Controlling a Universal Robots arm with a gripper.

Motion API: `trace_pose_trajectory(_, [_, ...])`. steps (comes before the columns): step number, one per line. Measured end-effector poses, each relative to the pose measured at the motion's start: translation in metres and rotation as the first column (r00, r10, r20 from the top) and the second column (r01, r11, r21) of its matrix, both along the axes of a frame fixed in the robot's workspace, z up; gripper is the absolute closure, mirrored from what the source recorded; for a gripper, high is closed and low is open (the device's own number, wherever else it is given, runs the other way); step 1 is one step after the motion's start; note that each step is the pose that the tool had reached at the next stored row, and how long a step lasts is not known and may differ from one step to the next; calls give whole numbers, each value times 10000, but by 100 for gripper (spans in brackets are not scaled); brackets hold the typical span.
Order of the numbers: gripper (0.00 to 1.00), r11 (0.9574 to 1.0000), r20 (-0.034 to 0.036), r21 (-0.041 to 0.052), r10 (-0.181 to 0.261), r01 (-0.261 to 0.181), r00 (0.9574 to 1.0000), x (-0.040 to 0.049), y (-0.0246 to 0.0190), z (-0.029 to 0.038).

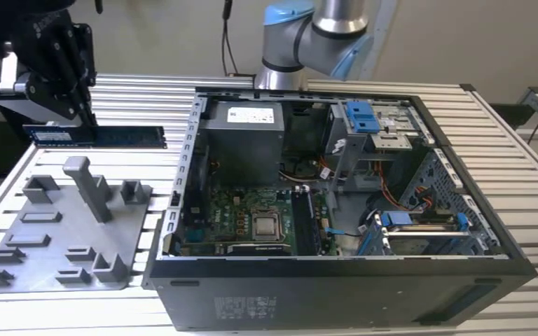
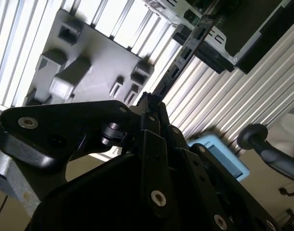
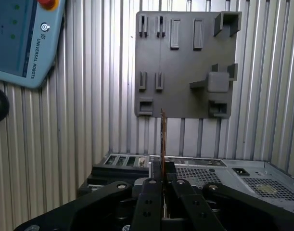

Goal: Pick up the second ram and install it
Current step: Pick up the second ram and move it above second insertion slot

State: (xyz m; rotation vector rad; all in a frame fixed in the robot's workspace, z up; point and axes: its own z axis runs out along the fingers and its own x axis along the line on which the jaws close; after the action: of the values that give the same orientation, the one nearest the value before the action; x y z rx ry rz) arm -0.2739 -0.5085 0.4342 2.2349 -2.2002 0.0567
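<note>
Pinching the second ram (image 1: 110,136) near the grey tray (image 1: 59,241), the gripper (image 1: 66,120) covers part of it

Grey plastic tray (image 1: 64,234) with upright posts, flat on slatted metal table (image 1: 507,161), below the claw (image 1: 71,120). Open computer case (image 1: 344,294) just beside the tray, lower than the claw and toward the exterior view's right of it. Inside the case: green motherboard (image 1: 222,217) with square silver chip (image 1: 267,225), grey power supply (image 1: 241,140), blue drive brackets (image 1: 367,115). Blue-screened pendant (image 3: 19,41) lying on the slats, beyond the claw in the first wrist view.
</note>
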Motion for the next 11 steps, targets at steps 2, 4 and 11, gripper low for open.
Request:
trace_pose_trajectory(2, [86,10000,-1,0,0,0,10000,51,0,0])
trace_pose_trajectory(4, [86,10000,-1,0,0,0,10000,94,0,0])
trace_pose_trajectory(11, [86,10000,-2,0,0,0,10000,251,0,0])
